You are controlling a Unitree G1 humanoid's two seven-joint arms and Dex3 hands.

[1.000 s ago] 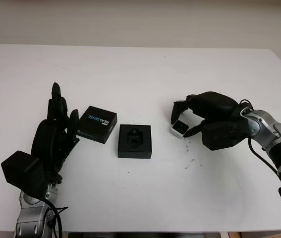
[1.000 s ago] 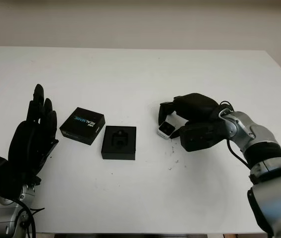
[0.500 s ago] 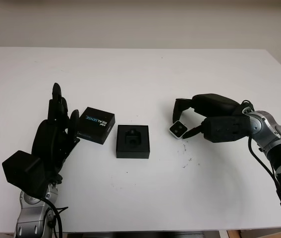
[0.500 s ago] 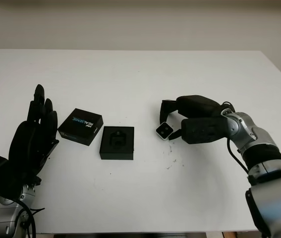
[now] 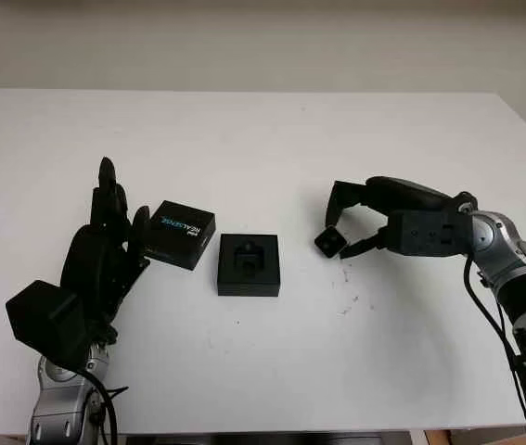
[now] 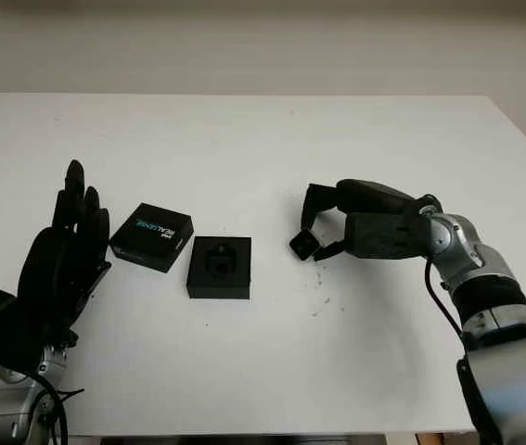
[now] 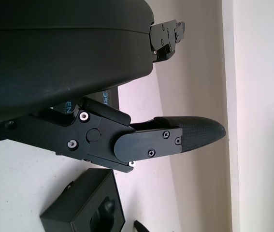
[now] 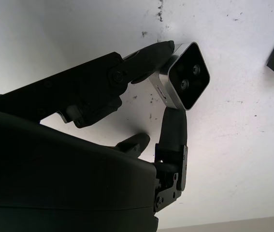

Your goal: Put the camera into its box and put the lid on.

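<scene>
My right robot hand [image 5: 344,232] pinches the camera [image 5: 329,243] above the desk [image 5: 263,139], lenses facing the wrist. The open box [image 5: 249,265] sits left, beside its lid [image 5: 181,234]. Left robot hand [image 5: 105,255] open, near-left.

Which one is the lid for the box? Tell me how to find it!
Look at the white table and find the robot's open left hand near its front left. Right beside that hand lies the flat square black lid. Unlike the open black box next to it, it has white and blue writing on top and no hollow.
</scene>
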